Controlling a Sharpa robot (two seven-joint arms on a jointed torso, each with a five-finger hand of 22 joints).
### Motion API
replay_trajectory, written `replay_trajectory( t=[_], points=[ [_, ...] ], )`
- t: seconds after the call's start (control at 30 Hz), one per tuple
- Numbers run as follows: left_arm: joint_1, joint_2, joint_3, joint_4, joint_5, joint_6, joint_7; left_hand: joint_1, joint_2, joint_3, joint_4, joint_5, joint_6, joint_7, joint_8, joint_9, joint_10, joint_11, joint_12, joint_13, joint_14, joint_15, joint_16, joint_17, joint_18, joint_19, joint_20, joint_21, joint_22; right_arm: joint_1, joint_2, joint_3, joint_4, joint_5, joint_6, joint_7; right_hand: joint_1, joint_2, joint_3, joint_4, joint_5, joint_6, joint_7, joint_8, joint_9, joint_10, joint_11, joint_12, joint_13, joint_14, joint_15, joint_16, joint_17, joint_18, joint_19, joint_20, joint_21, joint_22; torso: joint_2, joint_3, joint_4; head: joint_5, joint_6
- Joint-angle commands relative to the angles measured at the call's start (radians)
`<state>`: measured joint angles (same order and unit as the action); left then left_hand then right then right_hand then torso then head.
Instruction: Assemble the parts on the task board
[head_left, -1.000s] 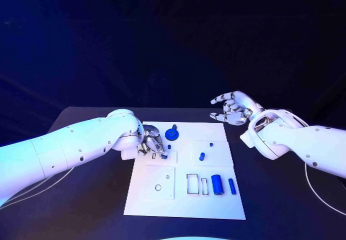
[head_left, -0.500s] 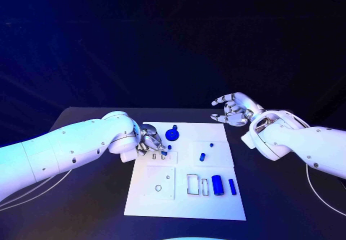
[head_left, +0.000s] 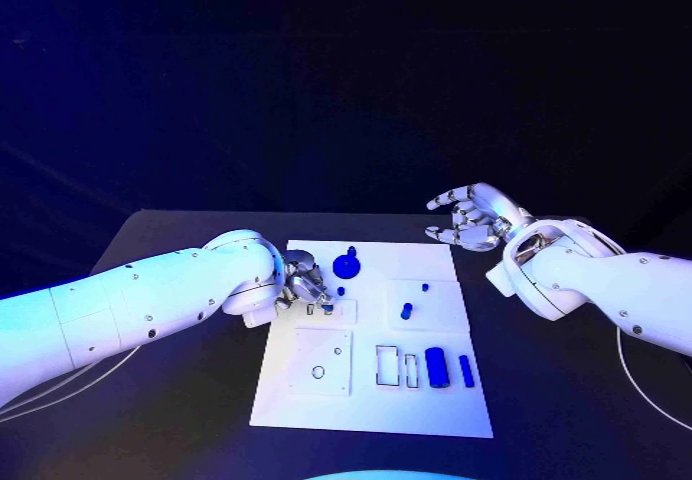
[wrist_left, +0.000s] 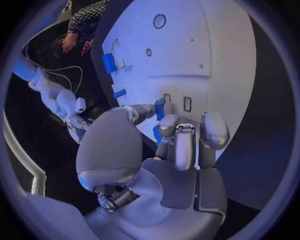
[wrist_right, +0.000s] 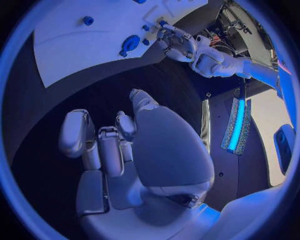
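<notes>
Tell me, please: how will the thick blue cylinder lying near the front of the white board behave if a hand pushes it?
The thick blue cylinder lies on its side on the smooth task board, so it would probably roll sideways. It looks solid and stiff, probably light. Its smooth round surface may slip between fingers.

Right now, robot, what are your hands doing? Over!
Left hand pinching a small blue part over the task board slots. Right hand open, off the board. Nothing blocking.

The head camera looks obliquely down on the task board (head_left: 375, 400) from above. Each wrist camera sits close behind its own hand. Both wrist views share the board and the left hand (wrist_left: 156, 155).
</notes>
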<state>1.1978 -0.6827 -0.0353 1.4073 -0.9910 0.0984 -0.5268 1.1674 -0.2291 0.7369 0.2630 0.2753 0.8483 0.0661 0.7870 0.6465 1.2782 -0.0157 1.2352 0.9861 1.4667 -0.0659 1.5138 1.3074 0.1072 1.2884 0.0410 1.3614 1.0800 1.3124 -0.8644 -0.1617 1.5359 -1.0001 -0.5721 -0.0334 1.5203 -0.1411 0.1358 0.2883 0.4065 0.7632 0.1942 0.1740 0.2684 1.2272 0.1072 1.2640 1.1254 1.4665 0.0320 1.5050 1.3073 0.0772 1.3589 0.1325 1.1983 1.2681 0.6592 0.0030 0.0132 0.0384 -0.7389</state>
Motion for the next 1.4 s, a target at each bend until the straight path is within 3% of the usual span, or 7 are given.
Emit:
replay_trajectory(
  t=[0.03,0.6,1.4],
  points=[
    [-0.002,0.005,-0.001,0.005,-0.06,-0.016,-0.001,-0.003,0.003,0.193,-0.2,0.003,0.014,-0.007,0.004,0.0,0.008,0.0,0.003,0.001,0.069,-0.007,-0.004,0.126,-0.007,0.007,-0.001,0.005,0.001,-0.001,0.0,0.0,0.001,-0.011,0.013,0.004,0.001,-0.009,0.006,-0.001,0.004,0.006,0.0,0.004,-0.001,-0.004,-0.003,-0.005,-0.002,0.058,-0.007,-0.004,0.067,0.016,-0.002,-0.005,-0.005,-0.002,0.001,-0.0001,-0.0006,0.002,-0.002],
    [-0.004,0.004,-0.006,0.014,-0.075,0.03,-0.014,-0.006,0.002,0.194,-0.203,0.008,0.017,-0.008,0.006,0.002,0.014,-0.001,0.008,0.007,0.07,-0.008,-0.003,0.128,-0.008,0.01,-0.002,0.008,0.007,-0.001,-0.002,0.0,0.002,-0.011,0.018,0.003,-0.001,-0.01,0.007,-0.001,0.005,0.007,0.0,0.005,-0.001,-0.004,-0.003,-0.005,-0.002,0.058,-0.007,-0.004,0.067,0.015,-0.002,-0.005,-0.004,-0.001,0.0,-0.0002,0.0,-0.001,-0.01],
    [-0.004,0.008,-0.006,0.013,-0.093,0.053,-0.025,-0.007,0.001,0.195,-0.205,0.011,0.017,-0.009,0.006,0.002,0.015,-0.002,0.009,0.01,0.07,-0.009,-0.003,0.128,-0.008,0.01,-0.002,0.007,0.006,-0.001,-0.003,0.0,0.001,-0.011,0.023,0.001,-0.005,-0.011,0.01,0.001,0.007,0.007,0.0,0.005,-0.002,-0.003,-0.003,-0.004,-0.001,0.058,-0.007,-0.003,0.069,0.015,0.0,-0.005,-0.002,0.001,0.001,0.0005,-0.0002,0.003,-0.011]
  ],
)
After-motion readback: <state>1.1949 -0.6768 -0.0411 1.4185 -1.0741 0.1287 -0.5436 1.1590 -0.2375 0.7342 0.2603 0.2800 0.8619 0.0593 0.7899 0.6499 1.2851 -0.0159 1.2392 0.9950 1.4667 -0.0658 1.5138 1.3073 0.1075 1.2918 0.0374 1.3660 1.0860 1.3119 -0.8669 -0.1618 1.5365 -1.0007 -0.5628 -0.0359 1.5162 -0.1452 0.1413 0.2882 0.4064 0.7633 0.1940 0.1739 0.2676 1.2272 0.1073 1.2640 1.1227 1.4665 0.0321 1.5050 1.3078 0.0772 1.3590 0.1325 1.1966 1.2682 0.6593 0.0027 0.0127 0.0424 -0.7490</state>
